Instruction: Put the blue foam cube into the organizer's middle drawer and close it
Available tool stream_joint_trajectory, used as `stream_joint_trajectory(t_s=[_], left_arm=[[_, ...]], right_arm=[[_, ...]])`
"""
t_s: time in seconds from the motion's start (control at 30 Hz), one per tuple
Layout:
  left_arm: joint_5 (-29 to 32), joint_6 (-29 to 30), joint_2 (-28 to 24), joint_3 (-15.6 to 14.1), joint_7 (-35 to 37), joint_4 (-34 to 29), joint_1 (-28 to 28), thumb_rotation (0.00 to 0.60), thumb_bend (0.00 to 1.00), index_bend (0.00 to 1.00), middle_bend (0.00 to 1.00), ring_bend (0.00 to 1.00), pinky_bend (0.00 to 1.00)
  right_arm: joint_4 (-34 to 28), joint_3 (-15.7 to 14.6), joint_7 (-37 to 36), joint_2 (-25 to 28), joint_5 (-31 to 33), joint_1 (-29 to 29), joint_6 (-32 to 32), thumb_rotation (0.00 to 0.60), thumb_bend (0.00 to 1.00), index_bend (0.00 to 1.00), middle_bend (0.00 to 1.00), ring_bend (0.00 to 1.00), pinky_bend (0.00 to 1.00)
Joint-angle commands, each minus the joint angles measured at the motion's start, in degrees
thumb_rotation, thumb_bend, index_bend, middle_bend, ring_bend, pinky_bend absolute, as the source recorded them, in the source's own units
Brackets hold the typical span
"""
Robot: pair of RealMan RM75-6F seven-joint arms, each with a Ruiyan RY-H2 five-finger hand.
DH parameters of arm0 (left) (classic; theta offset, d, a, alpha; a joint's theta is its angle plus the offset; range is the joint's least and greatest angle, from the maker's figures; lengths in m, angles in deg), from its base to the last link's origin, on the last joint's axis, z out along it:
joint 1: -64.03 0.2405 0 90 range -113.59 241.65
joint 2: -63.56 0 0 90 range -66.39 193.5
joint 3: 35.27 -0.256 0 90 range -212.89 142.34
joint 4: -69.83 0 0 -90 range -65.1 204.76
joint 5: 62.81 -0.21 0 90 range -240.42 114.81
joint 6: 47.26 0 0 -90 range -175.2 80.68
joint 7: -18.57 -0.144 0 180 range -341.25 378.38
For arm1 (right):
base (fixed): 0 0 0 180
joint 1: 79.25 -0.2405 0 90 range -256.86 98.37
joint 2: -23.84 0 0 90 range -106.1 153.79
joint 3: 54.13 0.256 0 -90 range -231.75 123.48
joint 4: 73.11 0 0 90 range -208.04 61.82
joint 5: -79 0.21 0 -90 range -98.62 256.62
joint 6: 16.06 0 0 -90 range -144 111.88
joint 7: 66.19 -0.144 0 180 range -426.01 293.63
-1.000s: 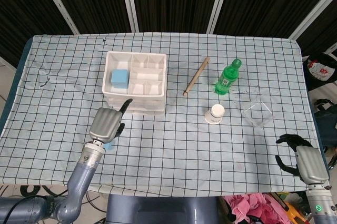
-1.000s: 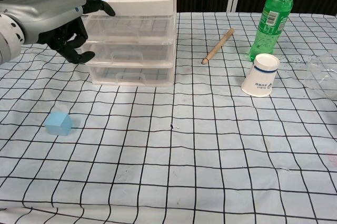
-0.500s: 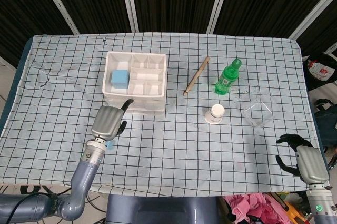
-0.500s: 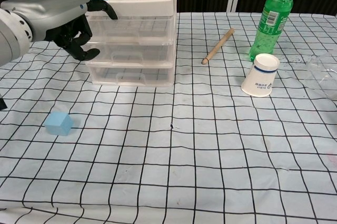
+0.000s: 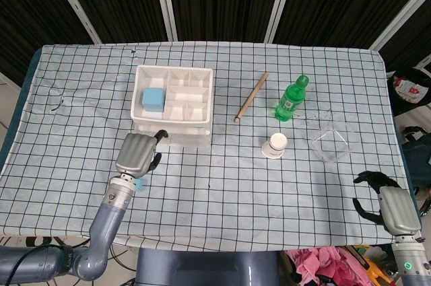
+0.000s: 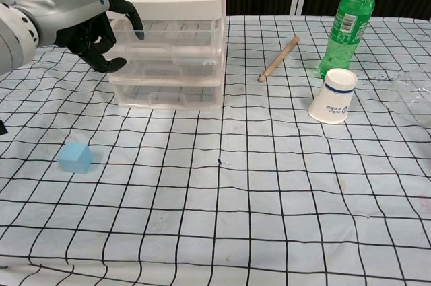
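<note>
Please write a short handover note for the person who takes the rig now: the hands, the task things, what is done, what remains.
Left hand: empty, fingers curled at the front of the organizer, at its upper drawers; contact unclear.
Right hand: open, idle at the near right table edge.
Small blue foam cube: on the cloth, front-left of the organizer. A larger blue block sits in the top tray.
Done: top drawer pulled out slightly; middle drawer looks closed.
Left: open drawer, insert cube, close.
</note>
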Motion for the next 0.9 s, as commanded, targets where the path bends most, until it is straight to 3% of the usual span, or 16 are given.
stream_joint_trajectory(t_s=[0.03, 0.9], left_arm=[[0.06, -0.19, -0.79, -0.12, 0.54, -1.05, 0.0, 0.6, 0.39, 0.34, 0.91, 0.88, 0.86], [-5.18, 0.2, -8.59, -6.76, 4.44, -10.09, 3.77, 0.6, 0.39, 0.35, 0.9, 0.88, 0.86]], right_arm=[[0.02, 0.04, -0.1, -0.04, 0.05, 0.02, 0.03, 0.6, 0.29, 0.39, 0.28, 0.2, 0.26], [-0.08, 0.1, 0.1, -0.15, 0.0, 0.11, 0.24, 0.6, 0.3, 0.39, 0.28, 0.2, 0.26]])
